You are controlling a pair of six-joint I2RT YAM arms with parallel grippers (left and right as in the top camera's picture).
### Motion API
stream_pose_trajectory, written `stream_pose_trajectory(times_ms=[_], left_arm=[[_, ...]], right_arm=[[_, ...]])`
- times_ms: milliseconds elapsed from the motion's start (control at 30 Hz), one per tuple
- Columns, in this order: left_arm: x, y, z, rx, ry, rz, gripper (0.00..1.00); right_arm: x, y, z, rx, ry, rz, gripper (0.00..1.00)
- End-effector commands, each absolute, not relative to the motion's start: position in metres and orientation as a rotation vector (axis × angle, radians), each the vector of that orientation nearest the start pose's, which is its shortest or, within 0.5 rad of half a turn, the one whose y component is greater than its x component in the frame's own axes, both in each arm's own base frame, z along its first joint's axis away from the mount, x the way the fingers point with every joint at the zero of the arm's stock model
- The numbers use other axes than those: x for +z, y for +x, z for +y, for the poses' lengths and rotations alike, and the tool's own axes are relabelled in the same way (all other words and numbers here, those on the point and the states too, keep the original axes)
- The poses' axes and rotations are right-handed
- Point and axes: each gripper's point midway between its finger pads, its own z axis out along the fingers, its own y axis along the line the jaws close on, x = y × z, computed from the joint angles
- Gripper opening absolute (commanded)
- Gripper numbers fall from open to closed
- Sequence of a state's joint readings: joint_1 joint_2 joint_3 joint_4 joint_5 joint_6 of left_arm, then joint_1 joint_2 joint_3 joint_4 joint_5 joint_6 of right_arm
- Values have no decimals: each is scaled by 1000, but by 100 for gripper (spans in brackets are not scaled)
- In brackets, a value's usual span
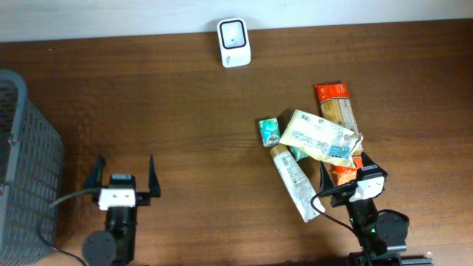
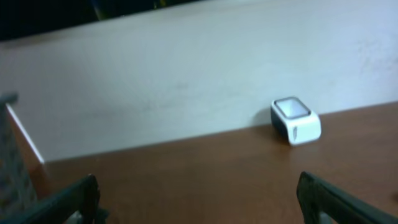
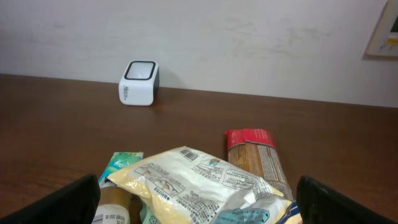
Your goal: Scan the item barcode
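**Two wide-open grippers, one scanner, a heap of four packets**

On the dark brown wooden table stands one small white box-shaped barcode scanner, at the far edge by the wall. One grey mesh basket sits at the left edge.

Four packets lie heaped on the right, well apart from the scanner:
- a crinkly yellow-and-white pouch on top
- a long spaghetti packet with red ends partly beneath it
- a small teal carton just beside it
- a long cream tube slanting toward the near edge

The left gripper hovers over bare wood, fingers spread fully, holding nothing. The right gripper is just as wide and empty, at the near end of the heap.

Only the overhead view shows both arms. The left wrist view shows the scanner and a sliver of basket, but no packets. The right wrist view shows the scanner beyond the heap.
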State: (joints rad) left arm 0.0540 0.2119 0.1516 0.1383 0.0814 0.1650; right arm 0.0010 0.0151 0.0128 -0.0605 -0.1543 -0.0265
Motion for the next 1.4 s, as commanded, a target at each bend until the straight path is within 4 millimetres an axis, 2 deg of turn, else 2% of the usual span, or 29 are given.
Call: stream_pose_trajectory(times_ms=[0,67,100,1367], left_arm=[[188,250,-1,123,163,1519,99],[172,246,-2,123,174,1578,99],[157,246,-3,110,181,1638,99],[158,246,-4,109,183,1633,99]], right_arm=[[159,244,27,107,-141,1630,99],[159,244,27,107,-141,1630,99],[159,244,27,107,-141,1630,99],[159,244,27,107,-141,1630,99]])
